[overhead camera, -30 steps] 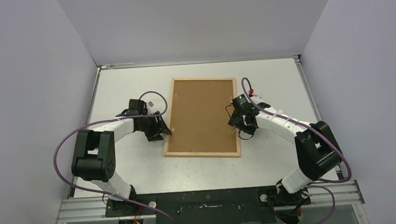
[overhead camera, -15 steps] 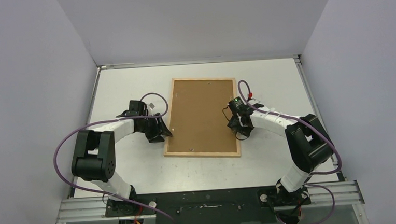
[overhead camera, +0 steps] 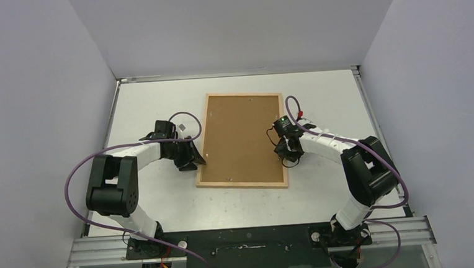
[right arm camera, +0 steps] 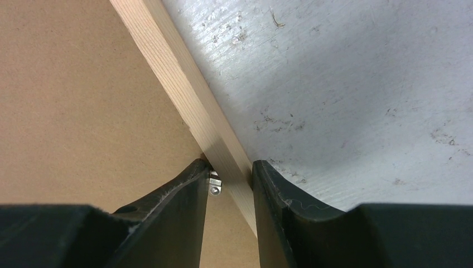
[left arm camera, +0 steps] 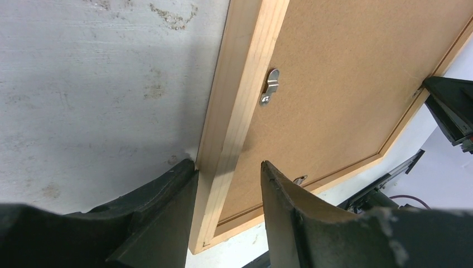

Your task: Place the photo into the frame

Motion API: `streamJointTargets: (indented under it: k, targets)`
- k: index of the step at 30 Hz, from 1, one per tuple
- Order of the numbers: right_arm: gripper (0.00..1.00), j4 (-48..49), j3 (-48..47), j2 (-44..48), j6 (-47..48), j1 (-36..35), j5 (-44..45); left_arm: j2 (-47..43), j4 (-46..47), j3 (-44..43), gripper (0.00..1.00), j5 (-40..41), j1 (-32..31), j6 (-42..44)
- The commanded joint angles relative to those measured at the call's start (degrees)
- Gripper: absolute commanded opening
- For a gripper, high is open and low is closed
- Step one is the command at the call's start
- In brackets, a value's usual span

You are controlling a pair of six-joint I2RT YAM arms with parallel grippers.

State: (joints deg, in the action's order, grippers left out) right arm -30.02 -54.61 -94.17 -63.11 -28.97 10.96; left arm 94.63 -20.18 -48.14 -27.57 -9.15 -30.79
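The light-wood frame [overhead camera: 242, 184] lies face down on the table with the brown backing board [overhead camera: 238, 137] in it. The photo is hidden. My left gripper [overhead camera: 196, 156] straddles the frame's left rail [left arm camera: 245, 61]. Its jaws are open: the outer finger touches the rail's edge and the inner finger [left arm camera: 290, 212] hangs over the board [left arm camera: 346, 72] with a gap. My right gripper [overhead camera: 283, 153] is part open across the right rail [right arm camera: 167, 61], one finger on each side, the inner fingertip [right arm camera: 189, 184] beside a small metal clip [right arm camera: 215, 185].
A metal turn clip [left arm camera: 270, 86] sits on the board next to the left rail. White tabletop [overhead camera: 325, 97] surrounds the frame, with grey walls on three sides. Purple cables loop off both arms.
The right arm drew its elbow in and its gripper shifted slightly left onto the right rail a second ago, then stayed still. The left gripper and the frame have not moved.
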Motion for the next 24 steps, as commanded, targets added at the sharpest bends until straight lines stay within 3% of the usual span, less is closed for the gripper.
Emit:
streamJointTargets:
  k: [1, 8, 20, 24]
  targets:
    - [0.33, 0.17, 0.68, 1.04, -0.72, -0.74, -3.24, 0.73, 0.20, 0.22, 0.43, -1.47, -0.15, 0.02]
    - [0.46, -1.19, 0.78, 1.28, -0.53, -0.71, -3.99, 0.87, 1.11, 0.23, 0.42, -1.24, -0.47, -1.63]
    - [0.37, -3.98, 1.04, 3.08, -0.37, -0.73, -4.50, 0.53, 0.30, 0.29, 0.41, -0.35, -0.50, -2.64]
    - [0.30, -1.68, 1.81, 3.37, 0.06, -0.69, -5.72, 0.46, 0.41, 0.52, 0.41, -0.68, -0.53, -2.96]
